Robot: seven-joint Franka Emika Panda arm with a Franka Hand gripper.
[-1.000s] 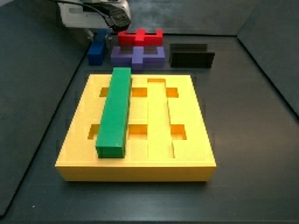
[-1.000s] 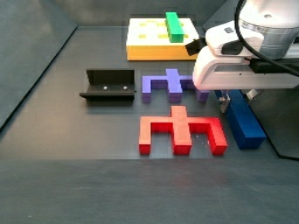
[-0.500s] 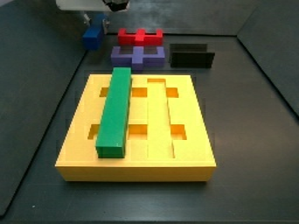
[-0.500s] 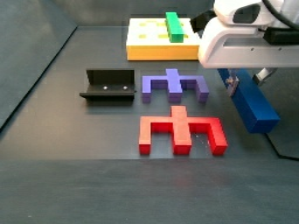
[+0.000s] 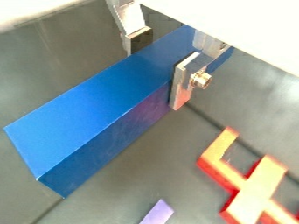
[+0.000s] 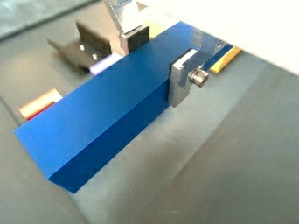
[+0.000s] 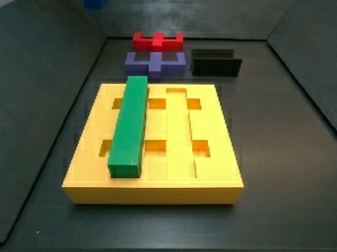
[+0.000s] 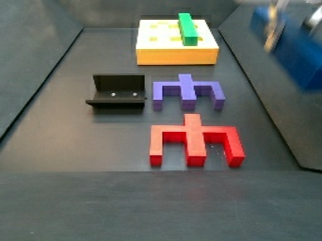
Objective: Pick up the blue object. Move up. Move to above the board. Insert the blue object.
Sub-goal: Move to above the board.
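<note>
My gripper [image 5: 162,58] is shut on the blue object [image 5: 105,122], a long dark blue bar clamped across its width near one end. Both wrist views show it between the silver fingers [image 6: 184,75], lifted well above the floor; the gripper [image 6: 156,54] also shows in a wrist view. In a side view the blue object [image 8: 297,53] is a blurred shape high at the right edge. In a side view only its tip [image 7: 93,3] shows at the top edge. The yellow board [image 7: 211,123] lies flat, with a green bar [image 7: 129,123] in its left groove.
A purple notched block [image 7: 156,63], a red notched block [image 7: 158,41] and the black fixture [image 7: 218,63] stand beyond the board. In a side view they are the purple block [image 8: 186,90], red block [image 8: 195,141] and fixture [image 8: 116,91]. Dark walls enclose the floor.
My gripper has risen with the blue object. It has gone from just above the floor beside the red block to almost out of both side views.
</note>
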